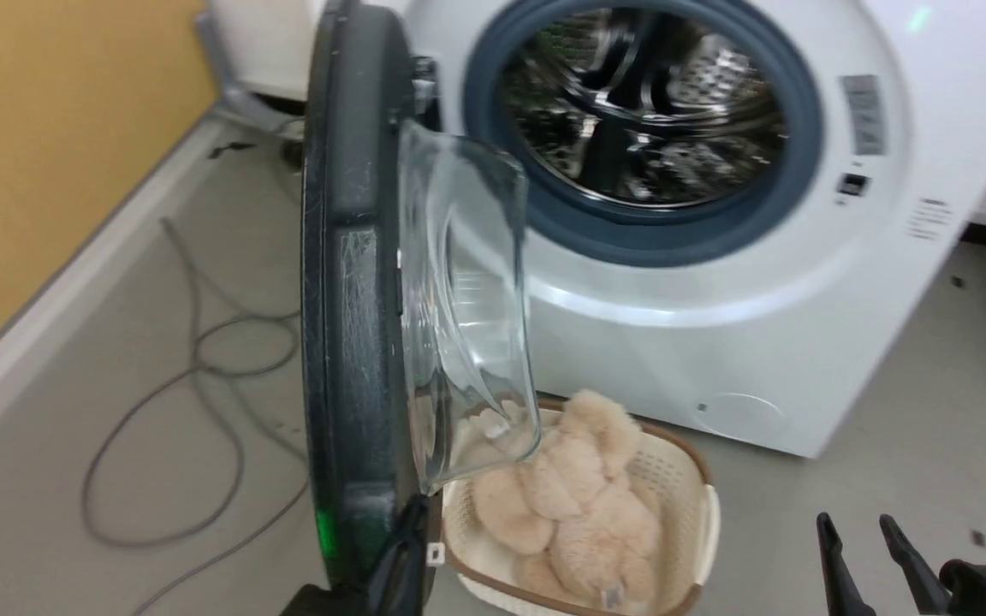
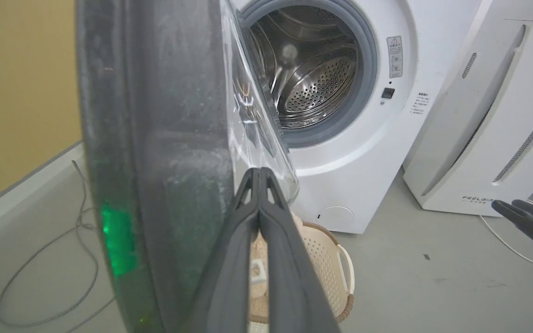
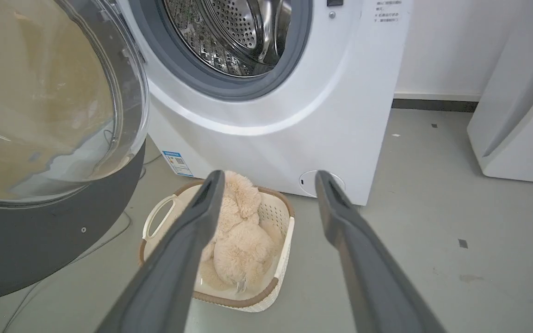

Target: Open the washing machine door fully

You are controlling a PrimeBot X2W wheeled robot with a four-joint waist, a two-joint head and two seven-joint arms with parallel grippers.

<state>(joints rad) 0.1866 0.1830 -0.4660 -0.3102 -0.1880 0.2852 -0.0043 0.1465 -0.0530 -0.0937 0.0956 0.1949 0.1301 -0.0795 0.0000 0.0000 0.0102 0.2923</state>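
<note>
Grey floor (image 1: 887, 479) before you — carrying the washing machine (image 1: 715, 342), a cream basket (image 1: 709, 522) just beside it, a looped cable (image 1: 196, 342), a white appliance (image 2: 502, 138).

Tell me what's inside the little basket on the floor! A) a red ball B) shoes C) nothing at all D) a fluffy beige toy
D: a fluffy beige toy lies curled in the cream basket, which sits on the floor in front of the washing machine.
</note>
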